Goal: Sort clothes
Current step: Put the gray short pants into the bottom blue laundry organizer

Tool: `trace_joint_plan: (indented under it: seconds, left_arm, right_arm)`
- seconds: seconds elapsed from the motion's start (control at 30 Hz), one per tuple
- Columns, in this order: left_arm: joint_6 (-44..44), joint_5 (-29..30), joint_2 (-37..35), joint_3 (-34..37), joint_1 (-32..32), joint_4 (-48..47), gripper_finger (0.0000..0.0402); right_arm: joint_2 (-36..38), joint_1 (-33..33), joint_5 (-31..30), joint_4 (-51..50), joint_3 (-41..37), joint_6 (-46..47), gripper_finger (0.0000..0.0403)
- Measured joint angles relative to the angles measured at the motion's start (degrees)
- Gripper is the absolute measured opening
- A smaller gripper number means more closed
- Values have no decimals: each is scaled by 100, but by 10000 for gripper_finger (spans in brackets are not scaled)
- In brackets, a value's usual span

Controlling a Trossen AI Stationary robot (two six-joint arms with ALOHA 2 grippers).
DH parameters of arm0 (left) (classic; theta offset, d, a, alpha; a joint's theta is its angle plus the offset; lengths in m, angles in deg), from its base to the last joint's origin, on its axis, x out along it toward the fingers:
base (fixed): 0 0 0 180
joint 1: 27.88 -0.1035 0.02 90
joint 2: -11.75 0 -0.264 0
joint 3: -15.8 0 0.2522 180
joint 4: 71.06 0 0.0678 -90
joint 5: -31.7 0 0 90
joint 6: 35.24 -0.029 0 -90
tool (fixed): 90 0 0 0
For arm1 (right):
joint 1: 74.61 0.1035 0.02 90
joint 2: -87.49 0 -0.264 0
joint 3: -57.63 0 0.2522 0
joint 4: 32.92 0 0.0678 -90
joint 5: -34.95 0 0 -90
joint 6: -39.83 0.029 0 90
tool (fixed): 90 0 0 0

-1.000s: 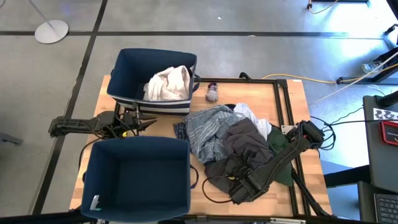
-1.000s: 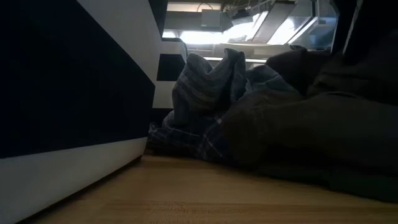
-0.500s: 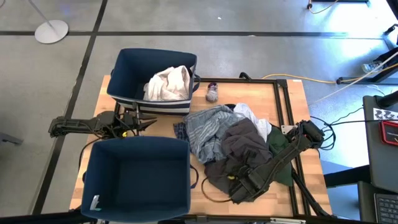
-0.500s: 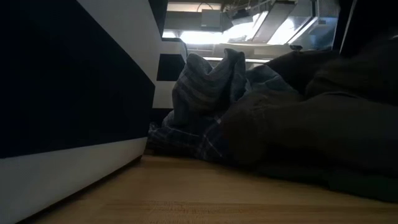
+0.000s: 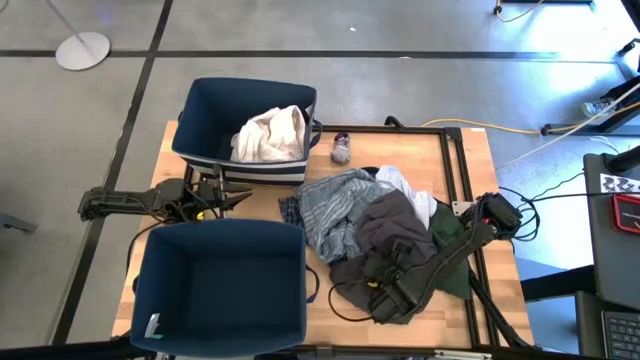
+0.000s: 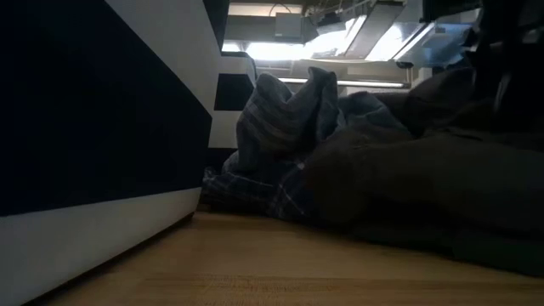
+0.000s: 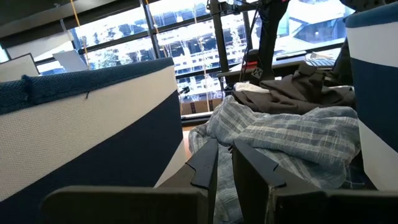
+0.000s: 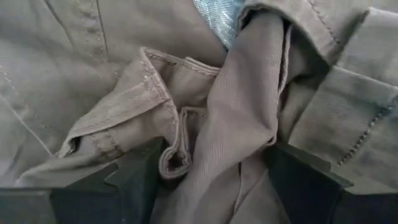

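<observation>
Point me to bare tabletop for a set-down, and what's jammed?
Free: the wood strip beyond the sock, toward the table's far right corner, and the near edge right of the empty bin. Crowded: the middle, under the clothes pile with the right gripper on it; left gripper sits between the bins.

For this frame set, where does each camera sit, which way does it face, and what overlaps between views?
High view: above the wooden table, looking straight down; both dark arms show.
Low view: at table-top height, looking level past the navy fabric bin at the clothes; an arm shows only dimly.
Left wrist view: between the bins, facing the grey-blue striped garment; own left gripper, fingers near together.
Right wrist view: pressed down on the dark grey garment; own right gripper, fingers spread.
Shared: the striped garment in high, low and left wrist views.
</observation>
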Motion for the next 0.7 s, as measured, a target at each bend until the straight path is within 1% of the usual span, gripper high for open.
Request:
trace_joint_plan:
  seconds: [0.1, 0.17, 0.23, 0.43, 0.47, 0.53, 0.7]
  left_arm:
    - [-17, -1, 0, 0, 0, 2, 40]
    - [-5, 0, 0, 0, 0, 2, 40]
    - [-3, 0, 0, 0, 0, 2, 40]
    - [-3, 0, 0, 0, -1, 4, 40]
    - [-3, 0, 0, 0, 0, 4, 40]
    - [-3, -2, 0, 0, -2, 4, 40]
    - [-3, 0, 0, 0, 0, 7, 40]
  right_arm:
    - [2, 0, -16, 68, -74, 16, 259]
    - [0, 0, -13, 109, -95, 48, 230]
    - [0, -9, -14, 119, -95, 50, 191]
    - [0, -80, 4, 119, -95, 3, 45]
    - [-2, -93, 15, 107, -81, -63, 27]
    - [-4, -118, 119, 46, -12, -190, 21]
    - [24, -144, 68, -554, 452, -122, 44]
